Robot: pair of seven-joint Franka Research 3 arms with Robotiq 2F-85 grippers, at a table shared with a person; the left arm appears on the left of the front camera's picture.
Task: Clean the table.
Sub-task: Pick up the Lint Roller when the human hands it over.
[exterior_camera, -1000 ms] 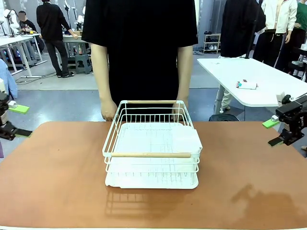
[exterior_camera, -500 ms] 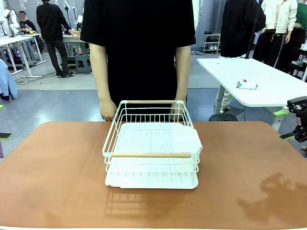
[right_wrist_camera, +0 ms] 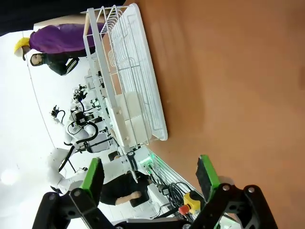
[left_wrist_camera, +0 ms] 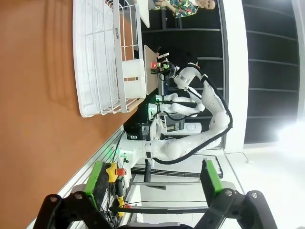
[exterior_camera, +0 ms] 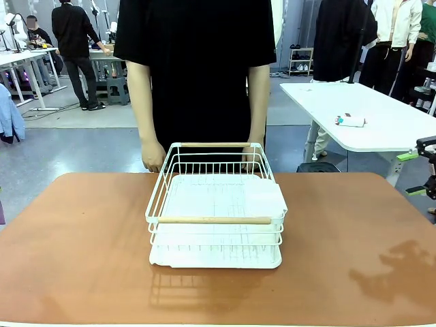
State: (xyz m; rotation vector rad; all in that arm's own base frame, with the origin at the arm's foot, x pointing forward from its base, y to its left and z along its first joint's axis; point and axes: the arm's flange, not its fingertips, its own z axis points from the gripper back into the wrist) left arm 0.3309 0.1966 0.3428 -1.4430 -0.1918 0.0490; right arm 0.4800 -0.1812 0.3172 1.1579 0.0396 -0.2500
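Left gripper (left_wrist_camera: pixel 153 177) of black angular links with round pivot bolts, flat green pads (left_wrist_camera: pixel 97 176) on the fingers' outer faces, right gripper (right_wrist_camera: pixel 150 172) built alike, white right arm (left_wrist_camera: pixel 212 102) with smooth rounded joints

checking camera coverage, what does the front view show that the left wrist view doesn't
Front view: the person standing at the far edge behind the rack, a white side table, and the right gripper, open, at the right edge. Left wrist view: the left gripper, open and empty, and a yellow emergency-stop button. Both: the white wire dish rack on the reddish-brown table.
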